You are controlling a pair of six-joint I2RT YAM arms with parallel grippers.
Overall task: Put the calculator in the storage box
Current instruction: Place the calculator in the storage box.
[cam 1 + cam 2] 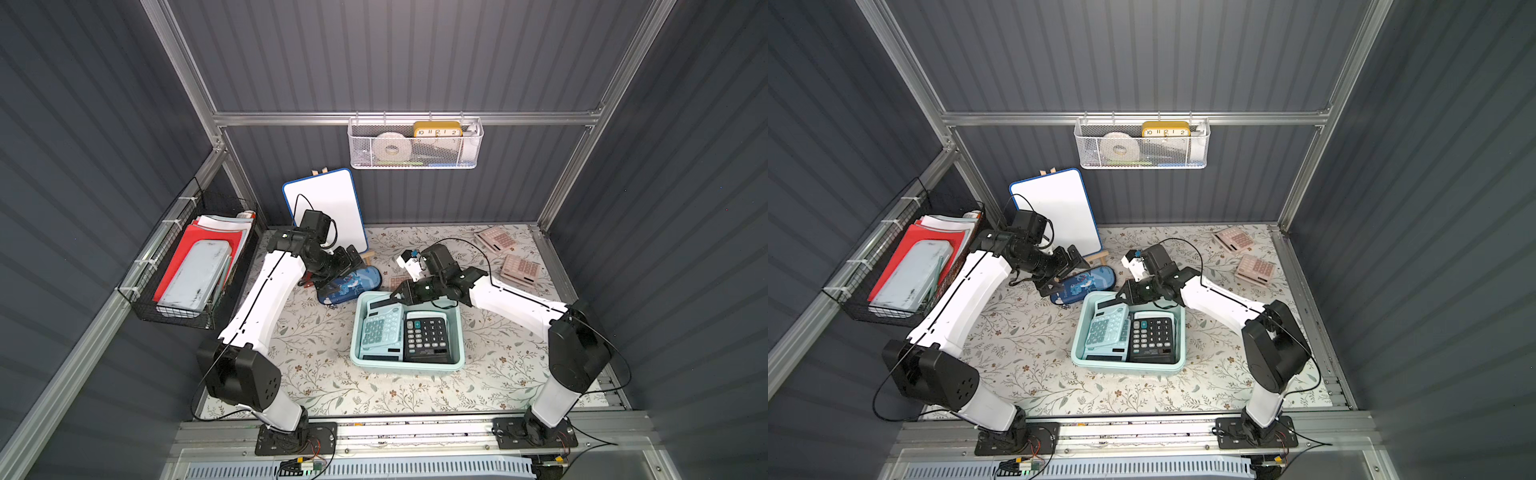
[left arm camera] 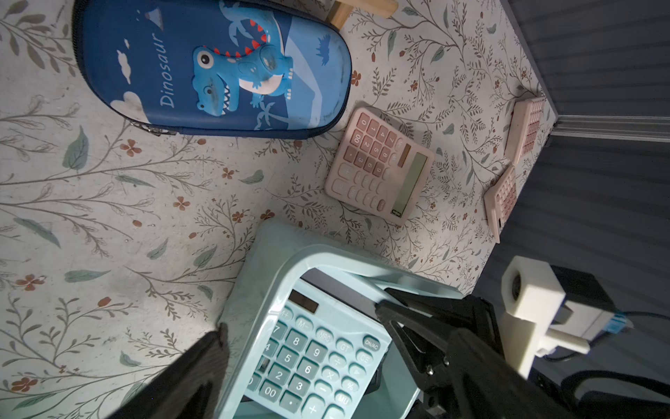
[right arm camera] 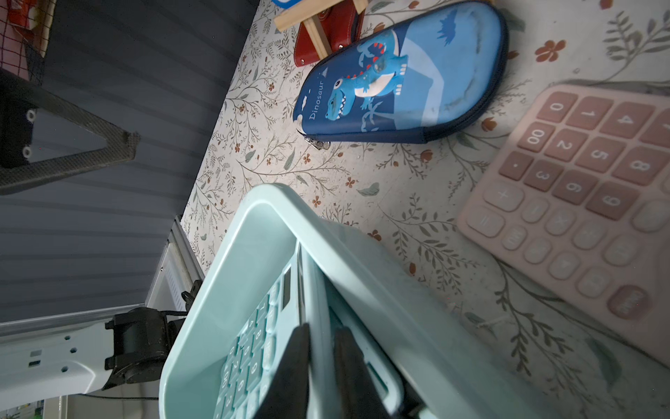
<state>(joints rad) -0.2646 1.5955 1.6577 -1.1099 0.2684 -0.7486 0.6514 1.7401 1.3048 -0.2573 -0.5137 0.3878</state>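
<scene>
The pale mint storage box [image 1: 407, 368] sits mid-table. A teal calculator [image 1: 382, 332] is in its left half and a black calculator [image 1: 428, 336] in its right half. My right gripper [image 1: 395, 296] reaches over the box's back rim. In the right wrist view it [image 3: 322, 344] is shut on the teal calculator's [image 3: 253, 344] top edge, which stands tilted inside the box [image 3: 253, 217]. My left gripper [image 1: 351, 262] hangs open and empty above the blue dinosaur pencil case [image 1: 353, 282], behind the box's left corner.
A pink calculator [image 2: 377, 163] lies just behind the box. Two more pink calculators [image 1: 496, 239] [image 1: 521, 270] lie at the back right. A small whiteboard [image 1: 328, 208] stands at the back left. A white mesh basket [image 1: 415, 145] hangs on the back wall and a black wire basket [image 1: 191, 266] on the left wall.
</scene>
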